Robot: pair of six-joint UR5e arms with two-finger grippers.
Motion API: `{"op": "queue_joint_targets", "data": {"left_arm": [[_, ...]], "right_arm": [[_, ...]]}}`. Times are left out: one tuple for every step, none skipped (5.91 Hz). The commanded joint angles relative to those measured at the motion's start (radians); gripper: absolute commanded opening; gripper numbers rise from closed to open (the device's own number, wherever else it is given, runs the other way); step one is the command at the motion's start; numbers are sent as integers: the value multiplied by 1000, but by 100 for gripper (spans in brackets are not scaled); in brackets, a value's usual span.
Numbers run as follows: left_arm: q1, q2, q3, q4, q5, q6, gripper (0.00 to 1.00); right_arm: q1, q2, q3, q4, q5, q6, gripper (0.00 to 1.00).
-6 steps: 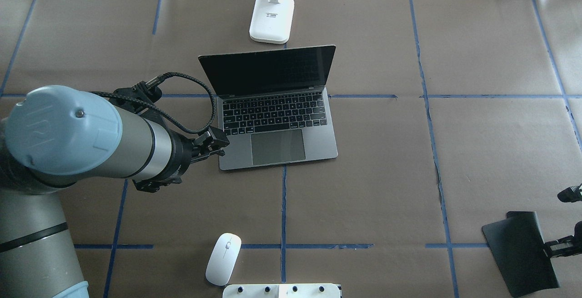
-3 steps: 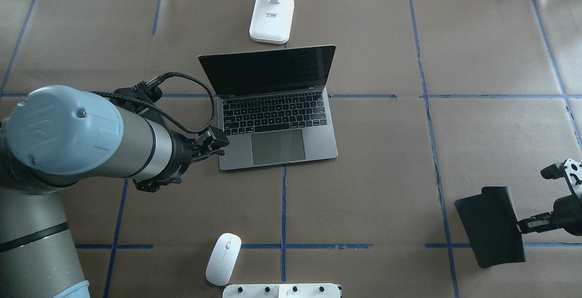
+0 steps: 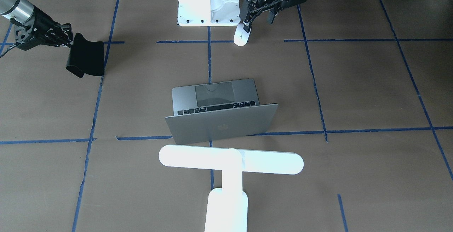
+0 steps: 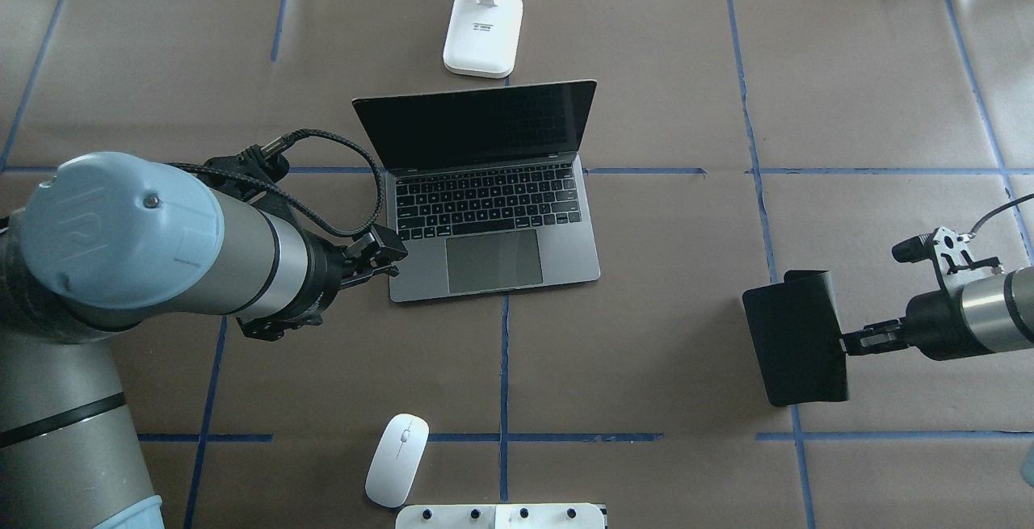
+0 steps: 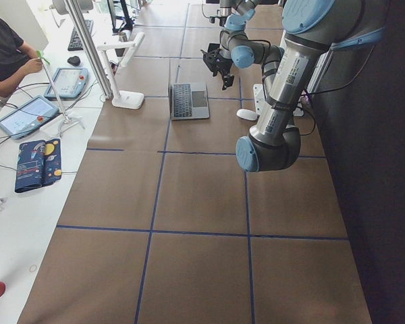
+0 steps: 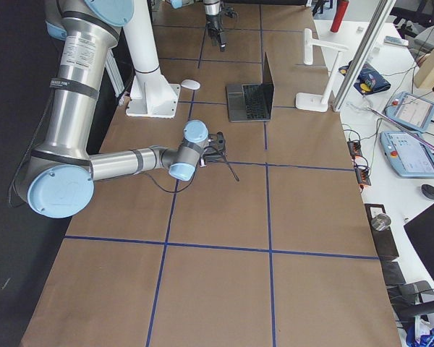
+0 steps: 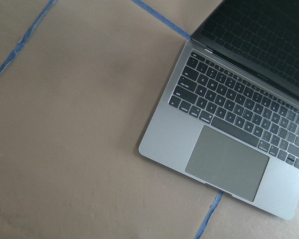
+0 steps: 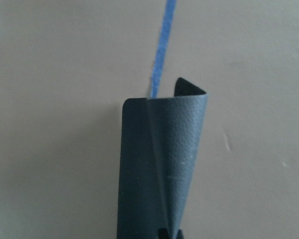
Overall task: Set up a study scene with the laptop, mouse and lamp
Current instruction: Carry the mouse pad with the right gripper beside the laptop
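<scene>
**Study scene on the table, seen from the overhead, front-facing, side and wrist cameras.** The thin silver-grey metal laptop [image 4: 493, 222] stood open near the middle of the brown paper-covered table [image 4: 662, 351]. Its dark screen and dark keys faced the robot, and its front edge crossed a blue tape line [image 4: 504, 367].

The bright white T-shaped desk lamp [image 3: 230, 161] stood upright just behind the laptop lid, on the side away from the robot. Its rounded base was near the lid but apart from it, and its long bar lay roughly parallel to the lid.

The small white oval mouse [image 4: 397, 459] lay at the robot's edge of the table, well apart from the laptop. It was just in front of the white boxy pedestal [image 4: 501, 516].

The left end effector [image 3: 259, 20] hung above the table beside the laptop's front corner on the robot's left. Its jaws stood apart and it held nothing.

The right end effector [image 4: 856, 341] was clamped on one edge of a thin black rectangular mat [image 4: 796, 347]. The mat was on the robot's right, well apart from the laptop. In the right wrist view it was curled over on itself. Whether its lower edge touched the table could not be told.
</scene>
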Motion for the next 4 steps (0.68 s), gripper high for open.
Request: {"op": "queue_joint_targets", "data": {"left_arm": [[0,0,2,0,3,0,100],[0,0,7,2,21,0,100],[0,0,20,2,23,2,100],[0,0,22,0,23,2,100]], "right_arm": [[2,221,-78,-100,-25,2,0],[11,366,-147,-194,-31,2,0],[28,453,-206,-249,-31,1,0],[40,475,-251,-251,-32,-10,0]]}}
